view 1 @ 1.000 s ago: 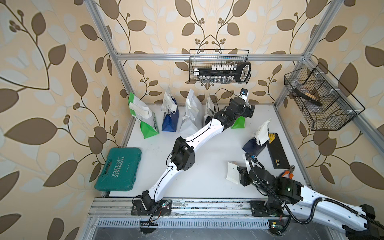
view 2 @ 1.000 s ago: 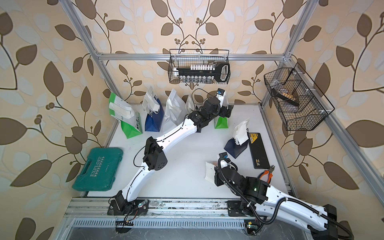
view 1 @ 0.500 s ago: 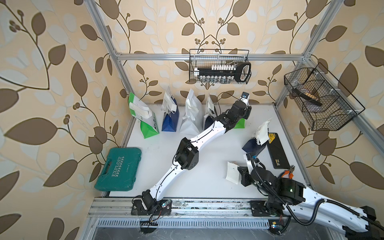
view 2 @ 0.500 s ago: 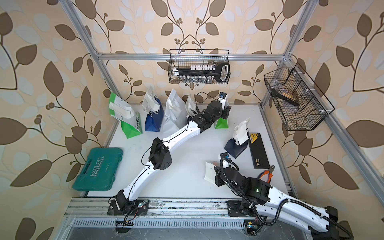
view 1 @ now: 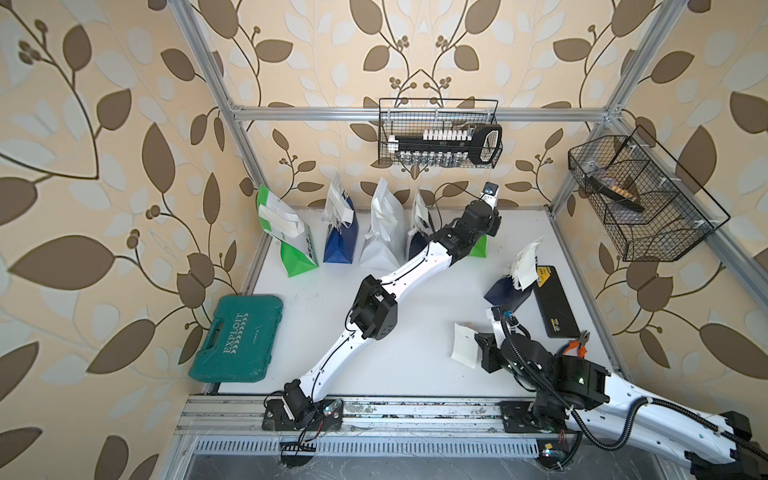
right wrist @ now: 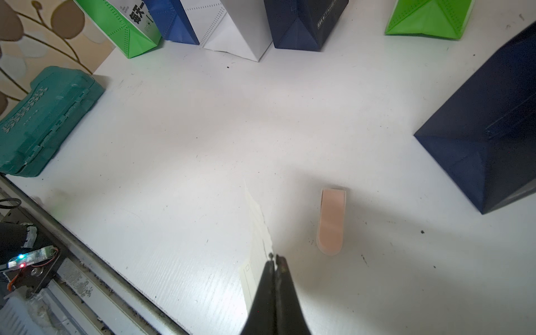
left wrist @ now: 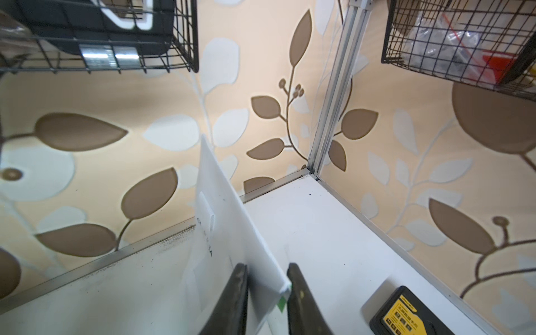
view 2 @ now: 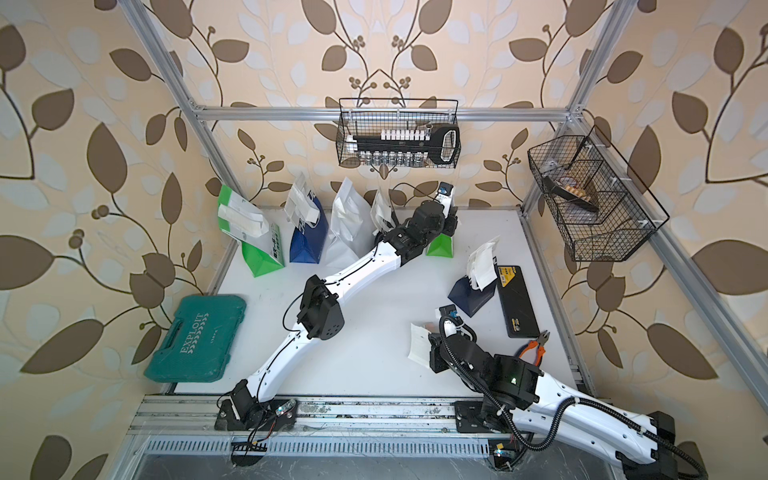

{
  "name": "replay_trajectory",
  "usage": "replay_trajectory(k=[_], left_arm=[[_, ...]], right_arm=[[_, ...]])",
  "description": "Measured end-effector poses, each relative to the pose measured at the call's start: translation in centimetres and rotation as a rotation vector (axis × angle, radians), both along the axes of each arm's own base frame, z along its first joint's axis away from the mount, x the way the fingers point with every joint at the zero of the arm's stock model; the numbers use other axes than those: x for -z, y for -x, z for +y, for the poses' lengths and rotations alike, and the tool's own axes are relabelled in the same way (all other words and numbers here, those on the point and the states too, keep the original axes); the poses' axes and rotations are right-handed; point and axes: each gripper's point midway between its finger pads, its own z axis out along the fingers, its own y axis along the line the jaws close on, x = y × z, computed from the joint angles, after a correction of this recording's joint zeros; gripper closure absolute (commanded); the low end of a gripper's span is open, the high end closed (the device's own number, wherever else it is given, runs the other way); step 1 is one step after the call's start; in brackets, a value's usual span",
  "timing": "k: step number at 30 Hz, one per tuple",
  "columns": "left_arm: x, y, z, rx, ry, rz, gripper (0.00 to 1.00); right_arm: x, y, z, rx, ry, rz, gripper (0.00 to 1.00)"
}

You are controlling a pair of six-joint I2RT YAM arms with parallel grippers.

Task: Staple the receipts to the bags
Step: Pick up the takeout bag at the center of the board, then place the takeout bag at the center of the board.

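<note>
The receipt (view 1: pixel 464 347), pinched in right end effector (right wrist: pixel 274 258) — long axis front-to-back.

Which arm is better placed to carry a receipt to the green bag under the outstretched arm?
Probably right: the right tool is shut on a receipt near the front; the left tool sits around the top edge of the green bag.

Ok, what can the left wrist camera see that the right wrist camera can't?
Only left wrist: a wire basket, another basket, a black-and-yellow box and the left gripper. Only right wrist: the teal case, a flat pink thing and the right gripper shut on a receipt. Both: the white table, leafy wallpaper and paper bags.
</note>
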Motion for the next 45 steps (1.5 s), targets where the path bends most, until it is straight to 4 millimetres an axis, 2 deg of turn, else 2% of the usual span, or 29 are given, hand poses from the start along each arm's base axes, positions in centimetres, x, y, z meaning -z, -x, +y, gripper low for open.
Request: replay_trajectory(k=[4,7,10,15,21,27,29,33,38,45], left_arm=[[0.4,-0.4,0.3,-0.01,-0.003,0.001,0.88],[0.8,-0.5,0.3,-0.008,-0.016,-0.007,1.0],[0.7,-0.8,0.7,-0.016,-0.02,-0.015,1.0],[0.2,-0.1,1.1,-0.001,-0.021,-0.022,1.0],[-2.6,1.3,1.7,0.034,0.003,-0.053,1.0],[-7.5,2.7,3.3,0.028,0.036,-0.09,1.0],[-9.1,3.4,4.1,0.023,0.035,-0.089,1.0],[-10.8,4.9,5.9,0.011,0.014,-0.067,1.0],[-10.3,8.2,8.7,0.005,-0.05,-0.003,1.0],[-8.9,14.0,12.1,0.027,-0.112,0.069,1.0]], right_arm=[[0.2,0.0,0.1,0.0,0.003,0.001,1.0],[0.5,0.0,0.0,0.0,0.006,0.003,1.0],[0.4,-0.1,0.1,0.0,0.002,0.0,1.0],[0.4,-0.1,0.2,0.0,-0.002,-0.002,1.0],[0.8,-0.1,0.1,0.0,0.004,0.002,1.0],[0.7,-0.1,0.1,0.0,-0.004,-0.002,1.0],[0.5,-0.1,0.1,0.0,-0.01,-0.006,1.0],[0.3,-0.1,0.1,0.003,-0.018,-0.014,1.0],[0.0,-0.1,0.0,-0.001,-0.025,-0.023,1.0],[-0.3,-0.1,0.3,-0.019,-0.024,-0.032,1.0]])
